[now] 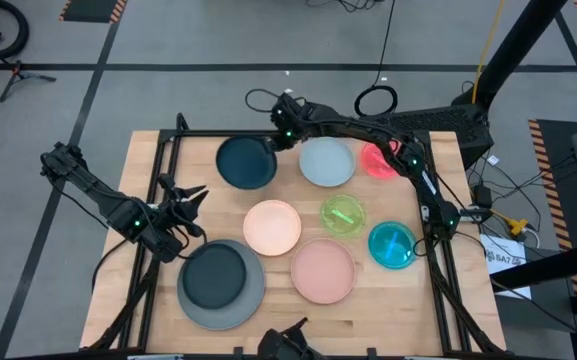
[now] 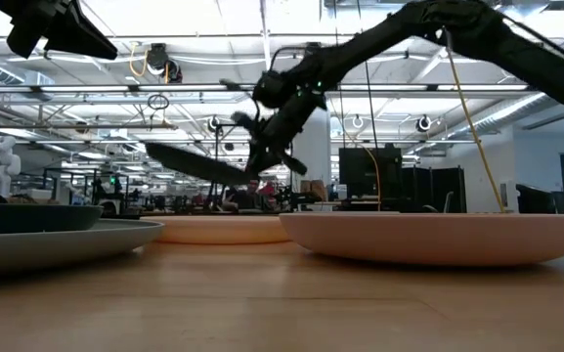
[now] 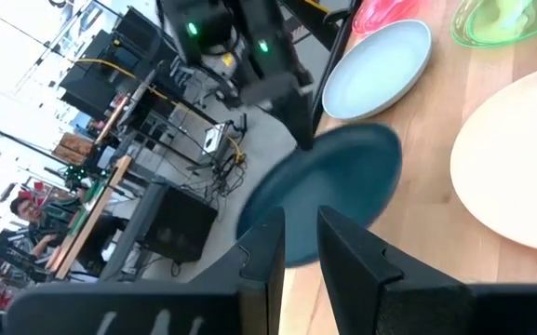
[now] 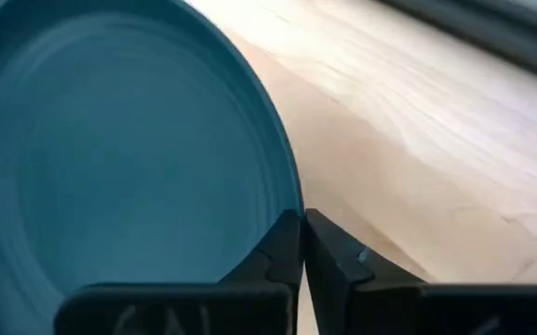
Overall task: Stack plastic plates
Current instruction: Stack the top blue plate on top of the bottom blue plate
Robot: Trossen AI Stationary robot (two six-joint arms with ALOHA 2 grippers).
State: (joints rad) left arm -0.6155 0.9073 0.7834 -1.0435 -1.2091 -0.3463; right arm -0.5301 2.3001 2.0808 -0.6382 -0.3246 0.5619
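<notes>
R gripper (image 1: pixel 276 141) pinched shut on rim of dark teal plate (image 1: pixel 246 162); plate tilted, off table, far edge tipped up away from claw.

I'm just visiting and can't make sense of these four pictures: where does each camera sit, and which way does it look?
High: above the table, straight down; both arms, right gripper shut on the dark teal plate.
Low: at tabletop height, level into the room; right arm holds that plate lifted and tilted.
Left wrist: on the left arm, past its fingers toward the same plate.
Right wrist: on the right arm, close on the plate, fingers pinching its rim.
All four share that plate.
</notes>
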